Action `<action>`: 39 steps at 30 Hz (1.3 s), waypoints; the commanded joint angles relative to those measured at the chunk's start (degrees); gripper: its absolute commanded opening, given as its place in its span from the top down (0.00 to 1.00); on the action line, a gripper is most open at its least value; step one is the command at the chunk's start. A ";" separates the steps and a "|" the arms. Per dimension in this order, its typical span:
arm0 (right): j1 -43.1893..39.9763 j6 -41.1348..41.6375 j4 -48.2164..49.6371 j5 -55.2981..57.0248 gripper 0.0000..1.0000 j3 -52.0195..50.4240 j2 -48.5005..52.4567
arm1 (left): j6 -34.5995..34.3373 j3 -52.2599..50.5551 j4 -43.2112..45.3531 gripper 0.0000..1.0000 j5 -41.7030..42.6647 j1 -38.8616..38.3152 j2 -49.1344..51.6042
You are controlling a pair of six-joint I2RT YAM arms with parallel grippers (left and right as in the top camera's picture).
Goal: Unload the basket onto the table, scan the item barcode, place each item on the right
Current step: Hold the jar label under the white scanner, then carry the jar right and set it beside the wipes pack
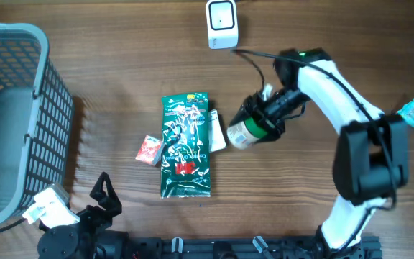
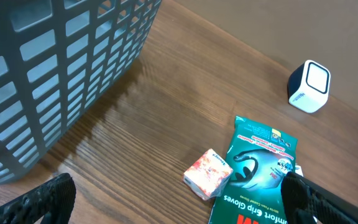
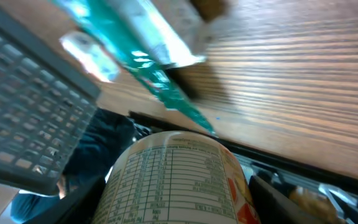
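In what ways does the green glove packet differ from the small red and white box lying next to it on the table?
The glove packet is much larger and longer than the small box. The packet is dark green and flat; the box is red and white and blocky. The packet lies straight, the box turned at an angle. Both rest side by side on the table, held by nothing.

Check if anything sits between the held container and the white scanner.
Only a black cable shows over the wooden table between the white green-banded cylindrical container in the right tool and the white cube scanner.
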 commanded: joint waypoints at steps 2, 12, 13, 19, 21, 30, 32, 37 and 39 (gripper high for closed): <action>0.37 13.64 12.31 7.23 0.53 6.32 -10.14 | -0.46 -0.09 0.20 0.00 0.48 0.31 -0.22; 11.15 8.26 52.26 51.95 0.49 6.58 -10.16 | -0.46 -0.09 0.20 0.00 0.48 0.31 -0.22; 12.20 6.10 55.89 56.59 0.49 6.58 -9.27 | -0.46 -0.09 0.20 0.00 0.48 0.31 -0.22; 12.41 -0.63 73.29 66.42 0.54 6.58 -1.68 | -0.46 -0.09 0.20 0.00 0.46 0.31 -0.22; 12.41 -3.72 79.17 66.84 0.55 6.60 1.62 | -0.46 -0.09 0.20 0.00 0.48 0.31 -0.22; 12.41 -15.80 98.18 75.69 0.59 13.51 15.91 | -0.46 -0.09 0.20 0.00 0.46 0.31 -0.22; 12.41 -15.76 98.40 75.80 0.59 16.52 19.06 | -0.46 -0.09 0.20 0.00 0.46 0.31 -0.22; 12.52 -15.65 95.34 75.91 0.59 21.24 21.53 | -0.46 -0.09 0.20 0.00 0.48 0.31 -0.22; 12.52 -15.58 91.19 77.35 0.60 22.84 21.33 | -0.46 -0.09 0.20 0.00 0.46 0.31 -0.22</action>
